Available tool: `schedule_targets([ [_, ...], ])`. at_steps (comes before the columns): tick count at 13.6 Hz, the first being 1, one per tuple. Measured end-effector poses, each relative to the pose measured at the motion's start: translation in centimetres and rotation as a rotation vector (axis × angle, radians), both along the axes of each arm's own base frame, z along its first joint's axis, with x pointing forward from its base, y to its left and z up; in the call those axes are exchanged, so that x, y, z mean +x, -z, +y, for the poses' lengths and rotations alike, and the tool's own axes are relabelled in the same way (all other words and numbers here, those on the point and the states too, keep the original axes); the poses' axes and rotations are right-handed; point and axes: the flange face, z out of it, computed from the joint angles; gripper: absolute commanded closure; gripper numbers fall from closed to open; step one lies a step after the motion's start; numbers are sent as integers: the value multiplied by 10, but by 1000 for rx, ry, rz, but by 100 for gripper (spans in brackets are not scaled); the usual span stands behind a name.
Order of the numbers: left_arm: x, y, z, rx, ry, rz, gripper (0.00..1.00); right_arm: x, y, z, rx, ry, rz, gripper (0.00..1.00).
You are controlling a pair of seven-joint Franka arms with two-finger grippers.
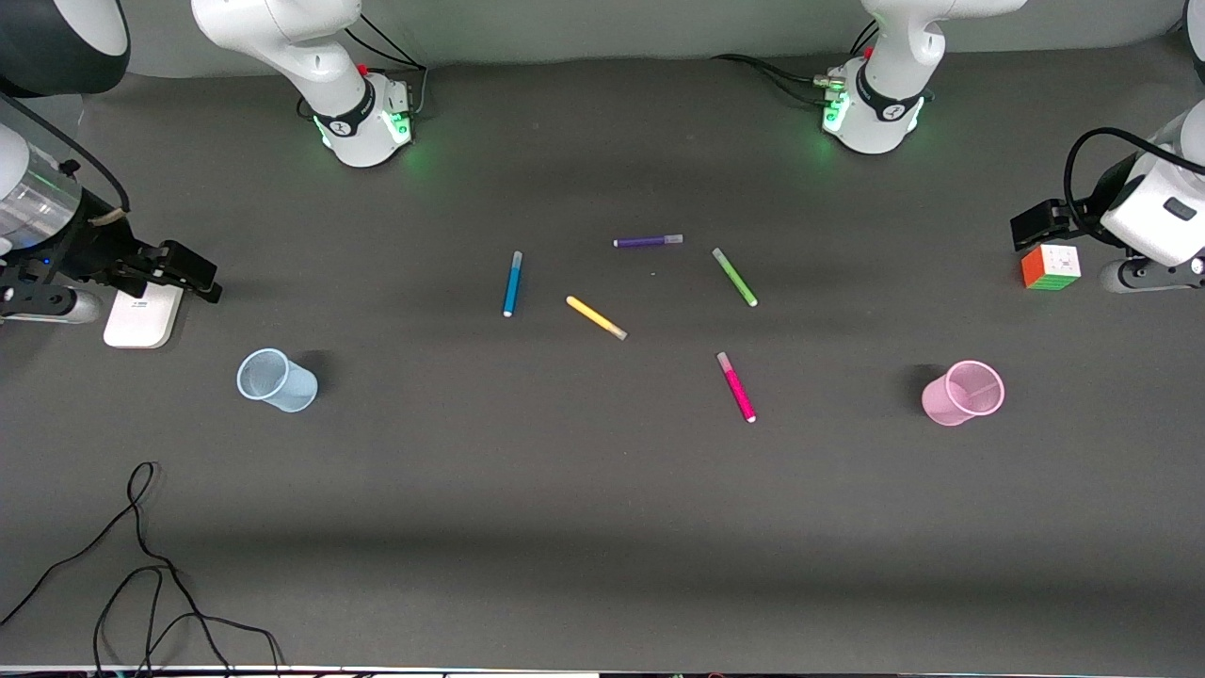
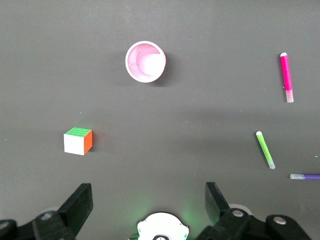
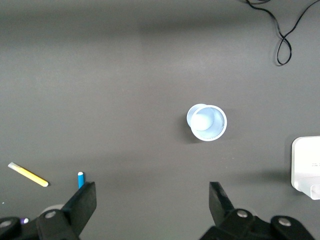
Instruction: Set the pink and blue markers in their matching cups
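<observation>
Though markers point(image 1: 736, 386) lie capped, no writing legible.

Upright blue cup point(image 3: 206, 122) on table point(image 3: 110, 75)

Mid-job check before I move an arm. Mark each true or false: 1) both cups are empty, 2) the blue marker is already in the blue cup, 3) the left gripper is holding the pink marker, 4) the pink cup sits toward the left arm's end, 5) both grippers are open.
1) True: the pink cup and blue cup hold nothing.
2) False: the blue marker lies on the table.
3) False: the left gripper holds nothing; the pink marker lies on the table.
4) True.
5) True: the right gripper is open too.
</observation>
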Motion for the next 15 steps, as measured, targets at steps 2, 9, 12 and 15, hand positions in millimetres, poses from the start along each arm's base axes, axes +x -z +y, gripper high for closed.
schedule_targets([
  [2,-1,1,0,1,0,9,0,-1,1,2,0,-4,5,0],
  [9,-1,8,-9,1,14,39,0,-9,30,31,-20,-54,153,0],
  [12,13,46,-56,-2,77,93,0,-3,60,52,42,-62,232,0],
  [15,36,113,-119,-25,39,129,0,4,104,89,121,-86,333,0],
])
